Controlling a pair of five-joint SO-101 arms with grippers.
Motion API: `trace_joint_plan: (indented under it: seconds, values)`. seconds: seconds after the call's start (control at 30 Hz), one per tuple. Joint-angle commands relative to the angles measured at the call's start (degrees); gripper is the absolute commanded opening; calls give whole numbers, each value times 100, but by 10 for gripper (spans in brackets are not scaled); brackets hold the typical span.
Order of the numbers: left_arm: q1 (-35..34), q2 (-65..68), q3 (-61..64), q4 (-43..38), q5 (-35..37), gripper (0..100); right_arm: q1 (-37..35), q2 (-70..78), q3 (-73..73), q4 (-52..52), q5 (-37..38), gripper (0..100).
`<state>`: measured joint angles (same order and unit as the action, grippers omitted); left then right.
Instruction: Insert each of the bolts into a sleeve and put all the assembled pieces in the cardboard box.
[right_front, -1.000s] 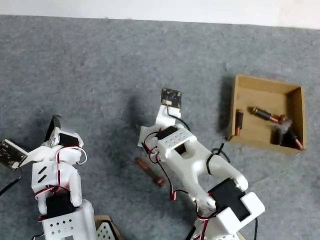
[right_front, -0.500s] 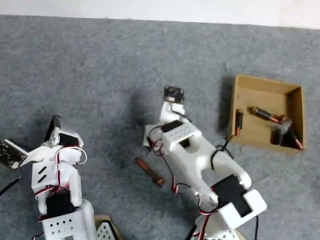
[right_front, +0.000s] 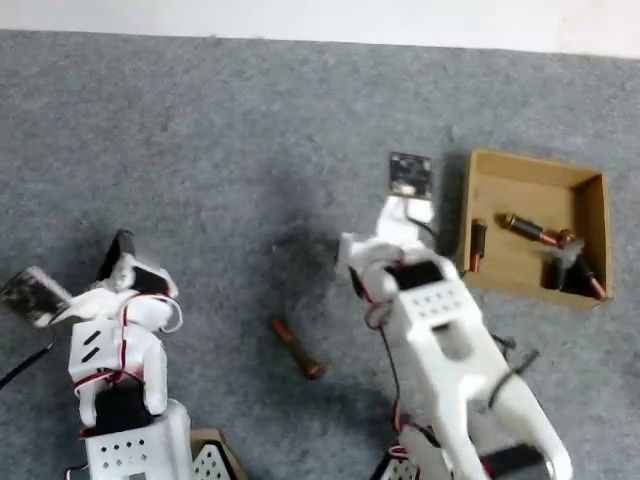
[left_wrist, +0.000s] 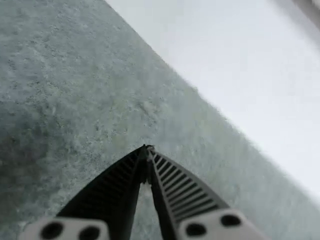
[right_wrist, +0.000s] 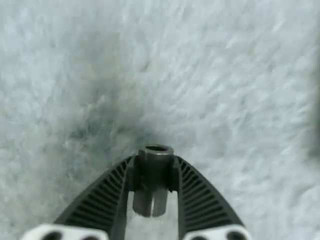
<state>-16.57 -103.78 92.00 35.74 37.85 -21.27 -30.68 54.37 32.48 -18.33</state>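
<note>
A copper-coloured bolt (right_front: 297, 347) lies on the grey mat between the two arms. My right gripper (right_wrist: 154, 165) is shut on a dark grey sleeve (right_wrist: 154, 152), held upright just above the mat with its open end showing. In the high view the right arm (right_front: 430, 300) stands to the bolt's right, close to the left wall of the cardboard box (right_front: 590, 205). Several assembled pieces (right_front: 535, 232) lie in the box. My left gripper (left_wrist: 148, 151) is shut on nothing and hangs over the mat at the left (right_front: 120, 247), well away from the bolt.
Grey mat covers the table, with open room across the back and the left middle. A white strip runs along the far edge (right_front: 320, 18). The arm bases stand at the near edge.
The right arm has swung right, away from above the bolt and toward the box, with the sleeve in its gripper. The left arm has shifted slightly to the right.
</note>
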Motion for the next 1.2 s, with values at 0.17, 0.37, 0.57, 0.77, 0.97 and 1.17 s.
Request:
trace_joint_plan:
  seconds: [0.17, 0.37, 0.57, 0.77, 0.97, 1.17]
  values:
    - [541, -48, -848, 1319, -3015, 5, 330, -2264, 1613, -1121, 686, 5]
    - [1112, -22, -769, 1327, -4633, 5, 365, -4057, 2809, -1112, 976, 5]
    - [2132, -13, -804, 1310, -5556, 5, 1024, -5859, 3767, -919, 958, 5]
    - [3301, 242, -1235, 1327, -6532, 5, 1200, -7231, 4066, 110, 985, 5]
    - [4532, 2396, -2167, 1319, -7209, 5, 1446, -7407, 4066, 286, 985, 5]
    - [5042, 5622, -3521, 1908, -8510, 5, 1859, -7407, 4066, 268, 985, 5]
